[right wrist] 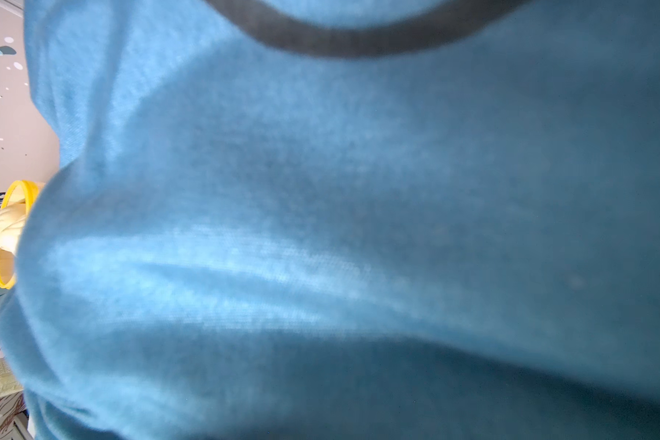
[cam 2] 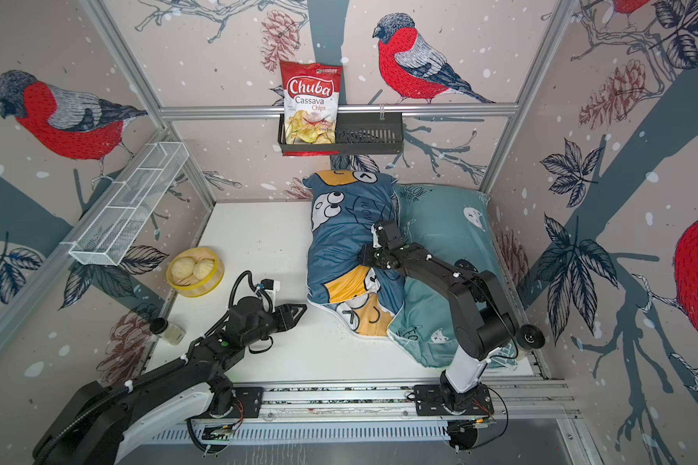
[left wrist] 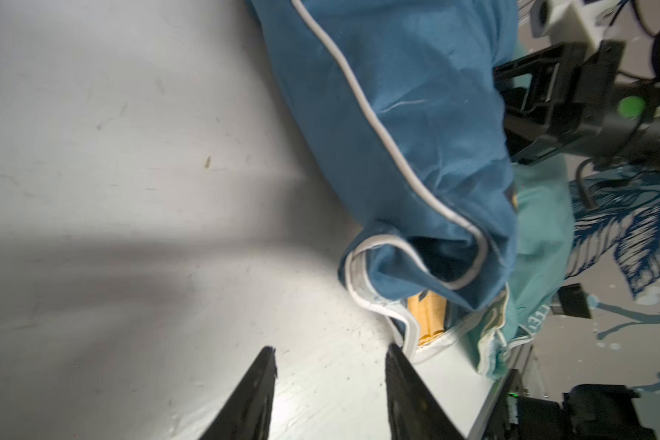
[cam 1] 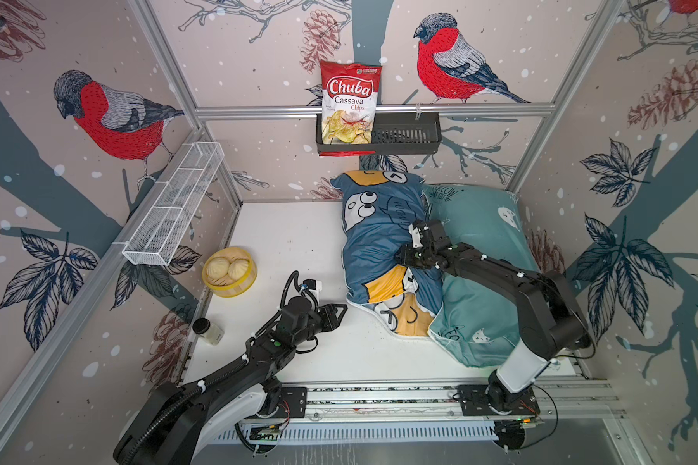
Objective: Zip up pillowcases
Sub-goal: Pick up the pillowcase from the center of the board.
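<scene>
The blue pillowcase (cam 1: 373, 241) runs from the far edge of the bench (cam 1: 283, 241) towards the near edge, a little right of the middle. Its right side lies on the teal pillowcase (cam 1: 480, 225), which fills the strip along the right edge from the far right corner almost to the near edge. Left of the blue one's white-piped edge (left wrist: 378, 125), bare white bench surface runs to the left edge, where a yellow steamer (cam 1: 250, 277) with buns and a small jar (cam 1: 207, 331) stand well apart from the cloth. The left arm (cam 1: 267, 350) reaches in low from the near left corner and its wrist points right. The left jaws are spread over bare bench with nothing between them, just beside the crumpled near left corner of the blue pillowcase, and the piping curls close to one fingertip (left wrist: 397, 354). The right arm (cam 1: 500, 269) rises from the near right corner, bends over the teal pillowcase and comes down on the dented middle of the blue one. Blurred blue cloth fills its wrist view, so I cannot tell whether the right jaws are spread or pinching fabric.
</scene>
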`<state>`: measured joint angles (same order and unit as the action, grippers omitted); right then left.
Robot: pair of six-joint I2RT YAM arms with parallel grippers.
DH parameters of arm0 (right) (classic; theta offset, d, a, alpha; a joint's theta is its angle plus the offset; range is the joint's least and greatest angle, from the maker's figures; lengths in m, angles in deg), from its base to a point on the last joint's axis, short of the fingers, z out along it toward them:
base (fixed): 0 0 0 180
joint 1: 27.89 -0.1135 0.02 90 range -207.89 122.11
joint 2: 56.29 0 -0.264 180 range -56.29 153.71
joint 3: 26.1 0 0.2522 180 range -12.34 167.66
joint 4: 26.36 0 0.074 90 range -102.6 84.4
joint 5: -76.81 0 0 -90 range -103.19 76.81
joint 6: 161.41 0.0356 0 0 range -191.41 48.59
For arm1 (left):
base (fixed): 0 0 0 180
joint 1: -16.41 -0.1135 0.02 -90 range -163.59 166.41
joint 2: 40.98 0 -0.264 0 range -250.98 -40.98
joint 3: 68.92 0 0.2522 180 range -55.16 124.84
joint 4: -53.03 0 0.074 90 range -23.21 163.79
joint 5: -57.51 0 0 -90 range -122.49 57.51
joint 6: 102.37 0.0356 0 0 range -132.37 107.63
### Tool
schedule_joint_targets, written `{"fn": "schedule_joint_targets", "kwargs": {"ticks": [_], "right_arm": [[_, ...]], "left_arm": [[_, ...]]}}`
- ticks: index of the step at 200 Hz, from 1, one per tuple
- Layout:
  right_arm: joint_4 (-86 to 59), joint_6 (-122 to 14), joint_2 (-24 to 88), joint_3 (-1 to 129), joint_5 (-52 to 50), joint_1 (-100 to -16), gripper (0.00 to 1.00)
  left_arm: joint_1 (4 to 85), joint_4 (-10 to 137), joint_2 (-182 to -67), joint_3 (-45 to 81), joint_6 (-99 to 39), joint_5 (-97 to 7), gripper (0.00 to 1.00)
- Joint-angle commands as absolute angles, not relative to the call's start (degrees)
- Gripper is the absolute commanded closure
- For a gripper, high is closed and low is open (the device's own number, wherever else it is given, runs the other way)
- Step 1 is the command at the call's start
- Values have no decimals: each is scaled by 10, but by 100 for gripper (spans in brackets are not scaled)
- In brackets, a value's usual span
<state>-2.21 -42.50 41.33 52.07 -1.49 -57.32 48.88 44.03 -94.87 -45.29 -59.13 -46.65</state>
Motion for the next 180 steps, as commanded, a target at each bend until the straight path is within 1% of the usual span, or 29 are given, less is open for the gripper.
{"fn": "schedule_joint_targets", "kwargs": {"ticks": [1,10,26,38,61,77,118,153,168,180], "right_arm": [[-94,-421,416,517,-69,-567,52],[-93,-421,415,516,-69,-567,52],[-93,-419,412,513,-70,-567,51],[-93,-417,411,511,-70,-567,51],[-93,-415,409,507,-69,-567,51],[-93,-415,407,503,-69,-567,51],[-91,-417,405,495,-69,-567,51],[-94,-416,403,488,-61,-566,51],[-95,-416,402,485,-54,-566,51],[-94,-417,400,483,-48,-566,51]], "left_arm": [[489,311,-968,-453,-638,-488,47],[489,307,-986,-451,-636,-487,40],[489,280,-1029,-450,-645,-498,38],[489,249,-1065,-447,-654,-512,39],[489,184,-1126,-446,-673,-531,45],[490,126,-1153,-453,-693,-533,46],[490,139,-1180,-428,-688,-534,47],[490,141,-1192,-424,-687,-526,61],[490,138,-1198,-421,-689,-528,70],[490,136,-1199,-420,-691,-528,76]]}}
